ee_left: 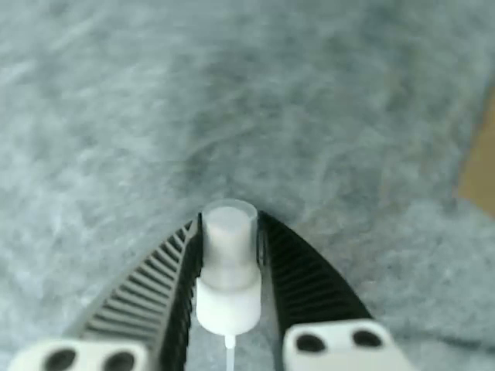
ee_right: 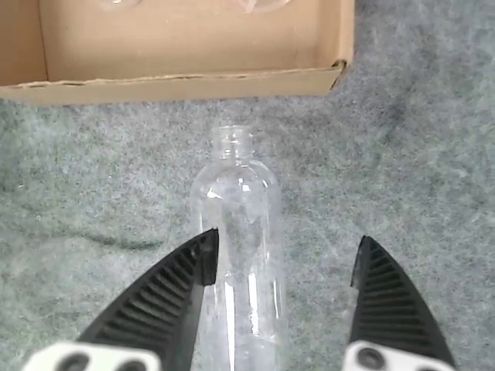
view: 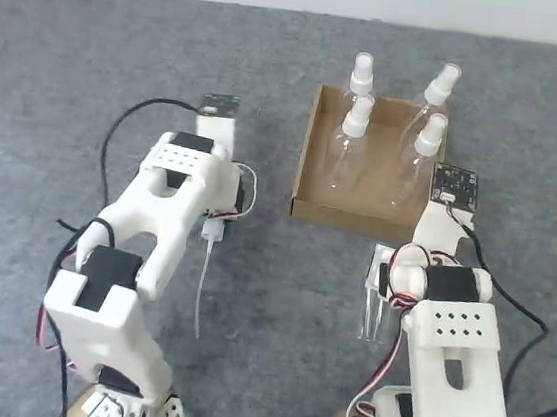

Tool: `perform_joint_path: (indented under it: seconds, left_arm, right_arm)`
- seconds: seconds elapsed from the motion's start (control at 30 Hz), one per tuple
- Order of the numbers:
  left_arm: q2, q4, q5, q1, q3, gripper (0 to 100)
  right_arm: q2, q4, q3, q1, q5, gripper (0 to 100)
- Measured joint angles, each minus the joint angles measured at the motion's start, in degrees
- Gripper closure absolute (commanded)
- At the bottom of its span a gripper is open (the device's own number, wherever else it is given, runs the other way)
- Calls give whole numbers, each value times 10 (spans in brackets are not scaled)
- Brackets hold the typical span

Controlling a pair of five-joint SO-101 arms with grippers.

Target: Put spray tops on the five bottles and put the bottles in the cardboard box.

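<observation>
The left gripper [ee_left: 228, 226] is closed on a spray top [ee_left: 229, 267] above the table [ee_left: 116, 116]. The right gripper [ee_right: 288, 241] is open over a bottle [ee_right: 236, 201] without top, near the cardboard box [ee_right: 193, 81], which holds four capped bottles [view: 352, 141].

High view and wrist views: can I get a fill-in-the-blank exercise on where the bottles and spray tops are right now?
The cardboard box holds ____ bottles with spray tops on.
The left end effector is shut on a spray top; the right end effector is ____.
The bottle between its fingers has ____ top on its neck.
Missing: four; open; no.
</observation>
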Motion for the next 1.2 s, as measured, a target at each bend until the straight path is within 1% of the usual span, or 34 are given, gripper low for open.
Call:
perform_joint_path:
  seconds: [0.1,0.17,0.33,0.47,0.57,0.67,0.8,0.93,1.1,1.2]
  left_arm:
    - [0,4,-37,9,0,790]
    - [0,12,-44,11,0,780]
    - [0,17,-47,11,0,824]
    - [0,17,-47,11,1,931]
    - [0,16,-47,11,4,989]
    - [-5,16,-47,11,4,989]
    - [-72,29,-49,3,4,989]
    - [-171,33,-49,2,20,988]
    - [-294,34,-44,2,69,988]
    - [-356,33,-31,-10,113,988]
  right_arm:
    - [0,0,0,0,0,757]
    - [0,0,0,0,0,757]
    - [0,0,0,0,0,757]
    - [0,0,0,0,0,757]
    - [0,0,0,0,0,757]
    - [0,0,0,0,0,757]
    - [0,0,0,0,4,757]
    - [0,0,0,-1,51,757]
    - [0,4,-1,-1,72,757]
    - [0,27,-22,-1,90,757]
